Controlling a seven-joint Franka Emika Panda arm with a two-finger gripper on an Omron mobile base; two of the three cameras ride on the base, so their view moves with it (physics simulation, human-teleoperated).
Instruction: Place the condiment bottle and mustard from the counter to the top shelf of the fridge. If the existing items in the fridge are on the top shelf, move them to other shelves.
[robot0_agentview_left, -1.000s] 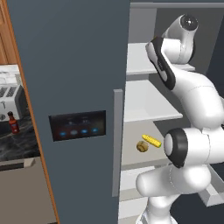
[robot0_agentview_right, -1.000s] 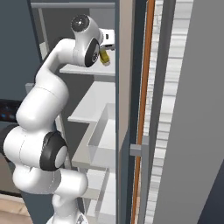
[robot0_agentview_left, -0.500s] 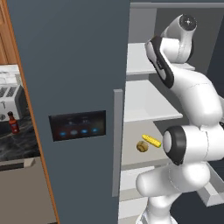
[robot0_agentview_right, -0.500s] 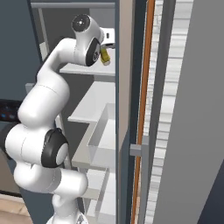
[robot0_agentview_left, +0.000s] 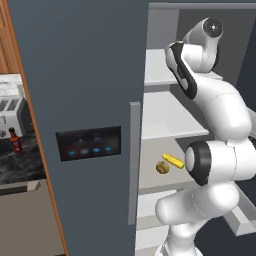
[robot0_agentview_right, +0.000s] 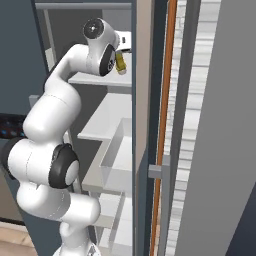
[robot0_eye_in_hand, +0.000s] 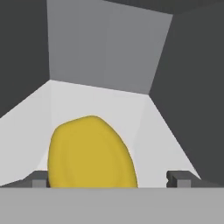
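Mustard (robot0_eye_in_hand: 91, 153) sits on the top shelf (robot0_eye_in_hand: 148, 127) of the fridge (robot0_agentview_left: 85, 100), between the fingertips (robot0_eye_in_hand: 180, 178) of the gripper (robot0_eye_in_hand: 109, 179), whose jaws are spread wide, with the bottle right up against one of them. Lower in the fridge, a small yellow food item (robot0_agentview_left: 173, 161) and a tan ball (robot0_agentview_left: 162, 167) lie close together on a lower shelf. Far left, the condiment bottle (robot0_agentview_left: 15, 140) stands on the counter (robot0_agentview_left: 20, 167).

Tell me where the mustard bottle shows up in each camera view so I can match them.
Left base view: mustard, a yellow sliver at the arm's upper edge, top right.
Right base view: mustard upper middle, beside the wrist.
Hand view: mustard large, lower centre-left.
Shared landmark: the top shelf under it.
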